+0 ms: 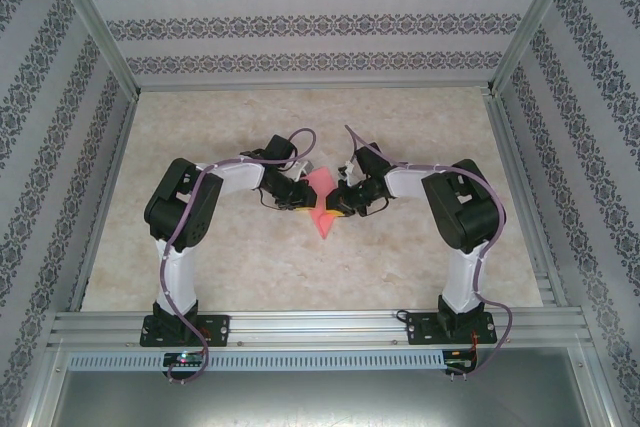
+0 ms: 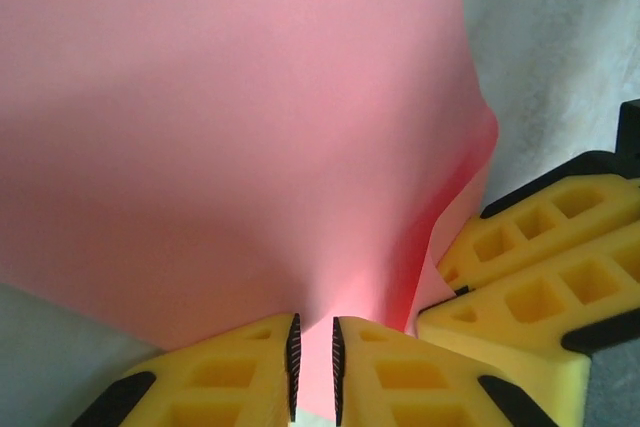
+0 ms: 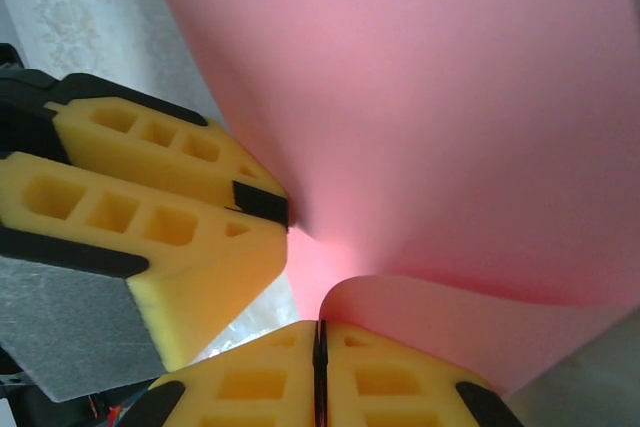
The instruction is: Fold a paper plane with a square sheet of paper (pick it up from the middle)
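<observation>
the pink paper (image 1: 322, 190) lies on the table (image 1: 420, 277), caught between the two arms where they meet. the left gripper (image 2: 315, 372) is closed almost all the way, with only a thin slot between its ribbed pads, and the paper's lower edge runs down into that slot. the right gripper (image 3: 320, 372) has its fingers pressed together, and a curled fold of the paper comes out of the seam. the two grippers sit just beside each other, and the sheet bulges and creases above them.
</observation>
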`<move>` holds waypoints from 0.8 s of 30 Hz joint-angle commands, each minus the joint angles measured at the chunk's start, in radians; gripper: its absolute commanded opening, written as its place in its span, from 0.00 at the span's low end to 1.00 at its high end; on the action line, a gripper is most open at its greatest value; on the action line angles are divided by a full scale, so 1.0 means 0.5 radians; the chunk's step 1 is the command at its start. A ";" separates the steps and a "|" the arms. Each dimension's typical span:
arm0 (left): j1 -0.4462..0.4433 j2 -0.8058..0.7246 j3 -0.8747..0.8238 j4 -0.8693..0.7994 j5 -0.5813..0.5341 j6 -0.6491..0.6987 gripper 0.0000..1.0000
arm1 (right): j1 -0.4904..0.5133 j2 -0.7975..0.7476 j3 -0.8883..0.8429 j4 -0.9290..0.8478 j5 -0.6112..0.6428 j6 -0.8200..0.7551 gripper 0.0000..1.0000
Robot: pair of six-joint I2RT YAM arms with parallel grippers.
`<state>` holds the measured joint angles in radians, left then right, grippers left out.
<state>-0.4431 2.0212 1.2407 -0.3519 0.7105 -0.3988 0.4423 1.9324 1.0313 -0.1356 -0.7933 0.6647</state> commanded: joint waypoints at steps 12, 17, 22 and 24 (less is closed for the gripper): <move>0.013 0.040 -0.039 0.000 0.030 0.046 0.20 | 0.030 0.062 0.050 -0.045 0.056 -0.025 0.10; 0.014 0.039 -0.039 0.013 0.038 0.033 0.20 | 0.032 0.093 0.061 -0.035 0.044 -0.026 0.10; 0.013 0.047 -0.039 0.022 0.048 0.025 0.20 | 0.034 0.096 0.065 -0.008 0.037 -0.019 0.10; 0.015 0.048 -0.039 0.023 0.048 0.024 0.20 | 0.036 0.105 0.076 -0.013 0.038 -0.025 0.10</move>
<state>-0.4427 2.0212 1.2388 -0.3515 0.7219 -0.3992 0.4484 1.9602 1.0420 -0.1455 -0.7818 0.6636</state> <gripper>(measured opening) 0.201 0.101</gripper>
